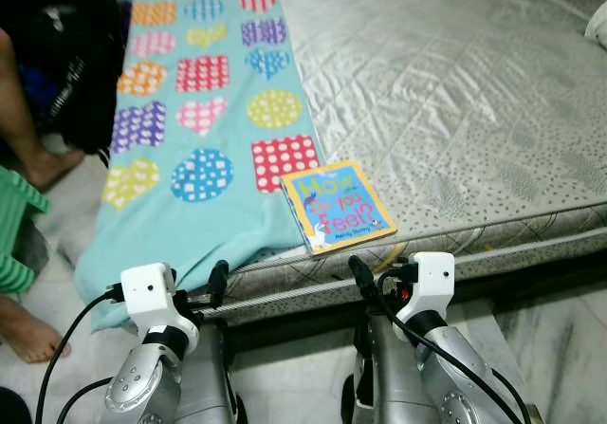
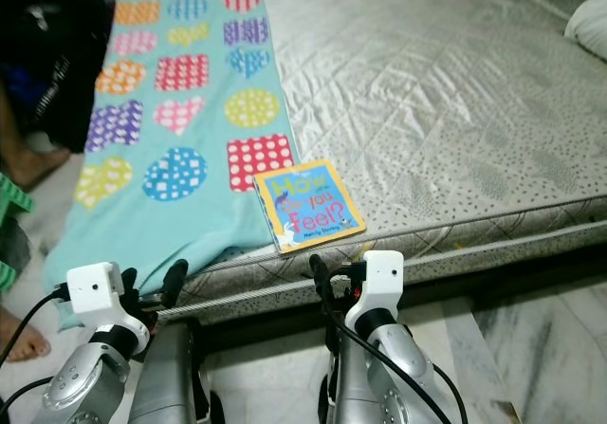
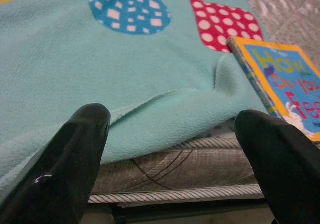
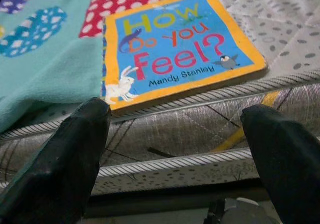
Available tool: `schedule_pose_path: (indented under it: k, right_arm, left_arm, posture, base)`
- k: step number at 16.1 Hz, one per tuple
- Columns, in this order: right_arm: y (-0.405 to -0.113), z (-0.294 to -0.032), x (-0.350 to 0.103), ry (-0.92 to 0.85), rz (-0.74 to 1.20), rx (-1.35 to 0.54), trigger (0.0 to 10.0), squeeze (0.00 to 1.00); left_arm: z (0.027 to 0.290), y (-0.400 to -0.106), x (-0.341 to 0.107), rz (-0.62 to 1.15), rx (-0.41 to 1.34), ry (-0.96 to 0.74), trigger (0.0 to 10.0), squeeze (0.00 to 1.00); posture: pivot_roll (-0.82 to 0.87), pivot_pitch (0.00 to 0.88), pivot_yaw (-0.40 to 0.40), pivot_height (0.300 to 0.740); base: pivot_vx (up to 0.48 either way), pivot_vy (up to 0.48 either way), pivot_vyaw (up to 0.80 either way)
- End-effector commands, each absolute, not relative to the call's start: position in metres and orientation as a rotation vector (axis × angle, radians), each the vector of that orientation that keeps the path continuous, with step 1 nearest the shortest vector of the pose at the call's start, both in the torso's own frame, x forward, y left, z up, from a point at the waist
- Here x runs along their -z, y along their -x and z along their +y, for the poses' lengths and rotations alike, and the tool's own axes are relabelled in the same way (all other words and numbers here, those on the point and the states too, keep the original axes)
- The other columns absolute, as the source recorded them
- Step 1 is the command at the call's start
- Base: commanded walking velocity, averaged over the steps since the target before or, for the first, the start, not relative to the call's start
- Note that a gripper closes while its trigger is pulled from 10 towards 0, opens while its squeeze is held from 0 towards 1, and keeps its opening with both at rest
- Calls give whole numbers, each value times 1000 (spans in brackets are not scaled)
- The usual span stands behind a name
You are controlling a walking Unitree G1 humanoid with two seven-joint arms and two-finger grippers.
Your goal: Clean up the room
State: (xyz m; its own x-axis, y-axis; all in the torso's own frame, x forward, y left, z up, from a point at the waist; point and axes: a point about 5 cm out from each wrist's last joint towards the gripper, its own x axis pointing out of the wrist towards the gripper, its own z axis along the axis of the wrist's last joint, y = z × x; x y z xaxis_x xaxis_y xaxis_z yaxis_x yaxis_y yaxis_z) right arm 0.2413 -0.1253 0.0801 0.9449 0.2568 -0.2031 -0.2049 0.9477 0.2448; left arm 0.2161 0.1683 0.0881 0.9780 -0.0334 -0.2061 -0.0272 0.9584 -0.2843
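A board book, "How Do You Feel?" (image 1: 337, 206), with a yellow border and blue cover, lies flat on the near edge of the mattress (image 1: 455, 92). Its left edge meets a teal blanket (image 1: 190, 158) patterned with coloured hearts, circles and squares, which hangs over the mattress edge. My left gripper (image 1: 196, 291) is open, low in front of the mattress side below the blanket's hem (image 3: 165, 119). My right gripper (image 1: 381, 280) is open too, just below and in front of the book (image 4: 175, 48). Neither touches anything.
A person's leg (image 1: 33, 149) and bare foot (image 1: 28, 334) are at the left, beside a green stool (image 1: 14, 234). A dark bag (image 1: 66, 54) sits at the upper left. A white pillow (image 2: 588, 26) rests at the bed's far right. Marble floor (image 1: 560, 348) lies below.
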Motion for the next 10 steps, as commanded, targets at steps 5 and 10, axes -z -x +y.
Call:
schedule_pose_path:
  k: [5,10]
  right_arm:
    - [-245,-121,-89,-332,247,-217,10000,0]
    - [-270,-86,-104,-571,217,-213,10000,0]
  left_arm:
    - [168,-208,-90,216,-13,279,10000,0]
    - [166,-207,-93,216,-14,284,10000,0]
  posture:
    - [-44,229,12,541]
    - [-23,239,18,541]
  base:
    - [0,0,0]
    - [0,0,0]
